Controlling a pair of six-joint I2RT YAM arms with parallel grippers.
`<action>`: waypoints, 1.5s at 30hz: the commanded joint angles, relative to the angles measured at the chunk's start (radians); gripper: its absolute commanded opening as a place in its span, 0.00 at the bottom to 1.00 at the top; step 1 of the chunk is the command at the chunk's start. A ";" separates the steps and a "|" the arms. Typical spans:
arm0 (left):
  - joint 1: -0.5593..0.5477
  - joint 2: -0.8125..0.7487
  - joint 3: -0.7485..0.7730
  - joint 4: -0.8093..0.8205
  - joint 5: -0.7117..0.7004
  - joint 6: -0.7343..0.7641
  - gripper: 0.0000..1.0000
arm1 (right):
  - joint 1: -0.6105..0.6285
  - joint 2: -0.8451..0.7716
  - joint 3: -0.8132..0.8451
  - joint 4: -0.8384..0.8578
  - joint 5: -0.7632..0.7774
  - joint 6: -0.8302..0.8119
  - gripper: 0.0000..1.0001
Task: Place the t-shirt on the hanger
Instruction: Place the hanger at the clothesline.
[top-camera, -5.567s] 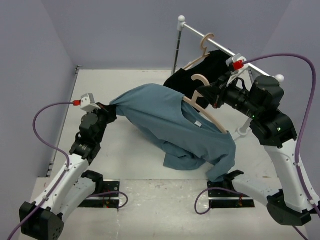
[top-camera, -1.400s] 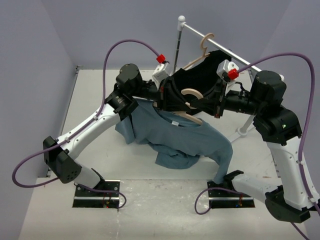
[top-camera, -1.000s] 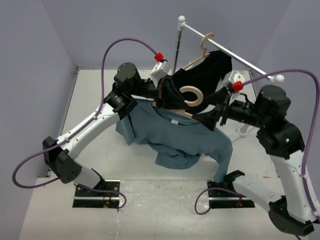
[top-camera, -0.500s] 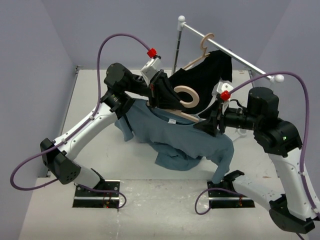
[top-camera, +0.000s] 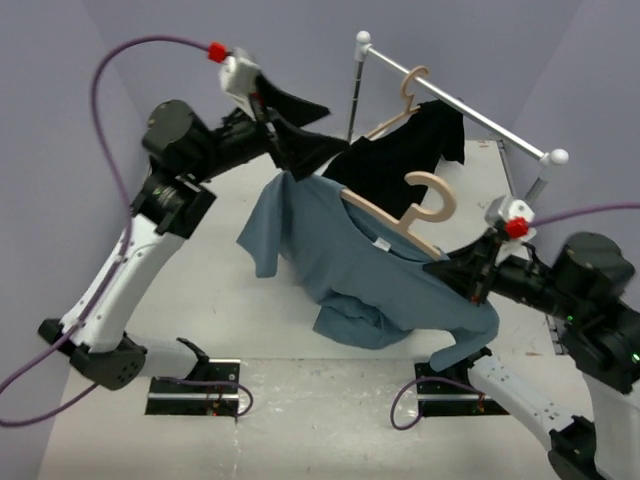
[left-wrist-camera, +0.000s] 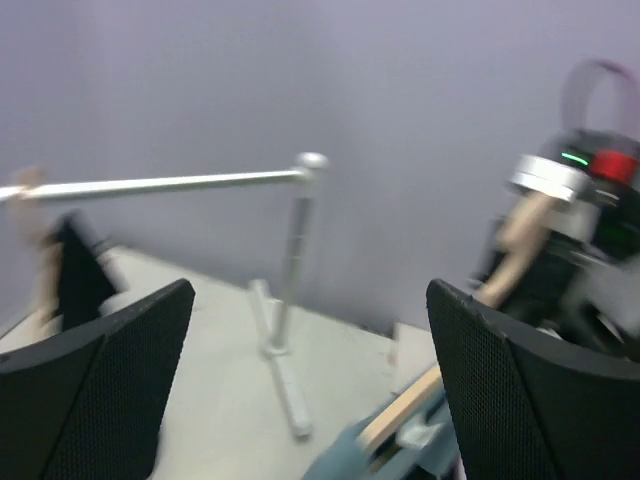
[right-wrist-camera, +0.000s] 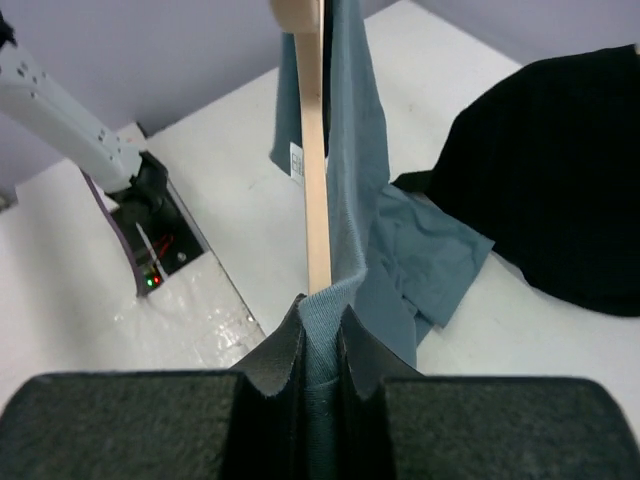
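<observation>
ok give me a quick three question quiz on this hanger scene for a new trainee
1. True or false: the left gripper is clamped on the soft blue-grey cotton t-shirt.
2. What colour is the garment hanging from the silver metal rail at the back?
3. What does the right gripper pinch?
A. the rail
B. t-shirt fabric at one end of the pale beige wooden triangular hanger
C. the hanger's curved hook

Key:
1. False: its jaws stand wide open with nothing between them.
2. Black: the black garment hangs there on a second hanger.
3. B
</observation>
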 joint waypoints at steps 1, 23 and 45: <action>0.046 -0.268 -0.032 -0.265 -0.863 0.117 1.00 | 0.001 -0.073 0.187 -0.151 0.216 0.172 0.00; 0.046 -0.552 -0.457 -0.543 -0.916 0.250 1.00 | 0.040 0.135 0.046 -0.273 0.970 0.669 0.00; 0.038 -0.731 -0.670 -0.539 -0.845 0.355 1.00 | -0.057 0.759 0.423 -0.280 1.344 0.911 0.00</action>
